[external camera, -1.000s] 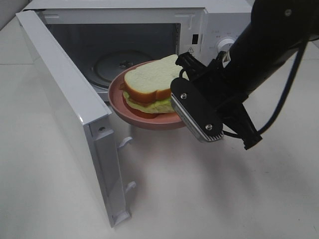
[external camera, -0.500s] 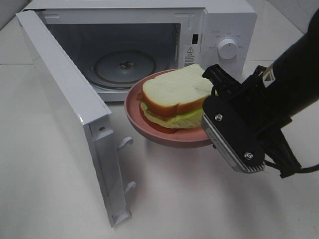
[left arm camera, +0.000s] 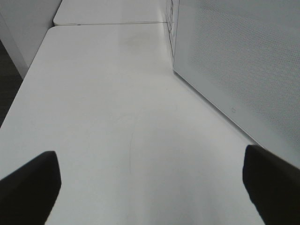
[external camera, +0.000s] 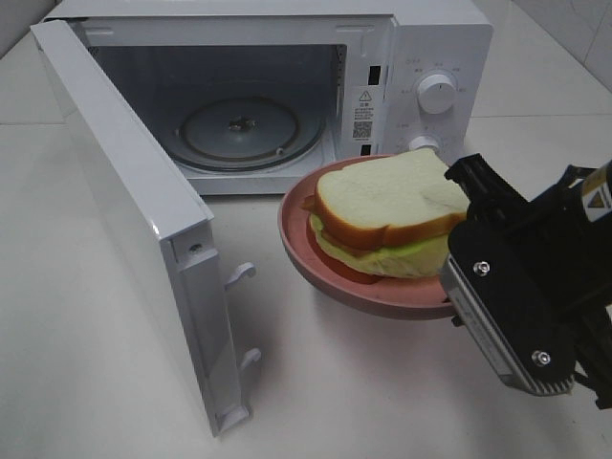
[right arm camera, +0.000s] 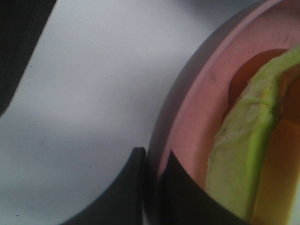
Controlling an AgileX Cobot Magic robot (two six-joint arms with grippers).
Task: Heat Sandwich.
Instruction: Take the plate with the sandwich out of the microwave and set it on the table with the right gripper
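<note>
Right gripper (external camera: 457,308) pinches pink plate (external camera: 316,263) rim | sandwich (external camera: 392,222) rides outside open microwave (external camera: 239,129), cavity lying up-left | left gripper (left arm camera: 150,187) wide, empty

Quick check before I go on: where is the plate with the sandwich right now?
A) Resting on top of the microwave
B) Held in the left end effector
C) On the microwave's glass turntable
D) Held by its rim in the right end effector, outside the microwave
D: the right end effector pinches the plate rim, with the sandwich on it, in front of the open microwave, whose turntable is bare.
</note>
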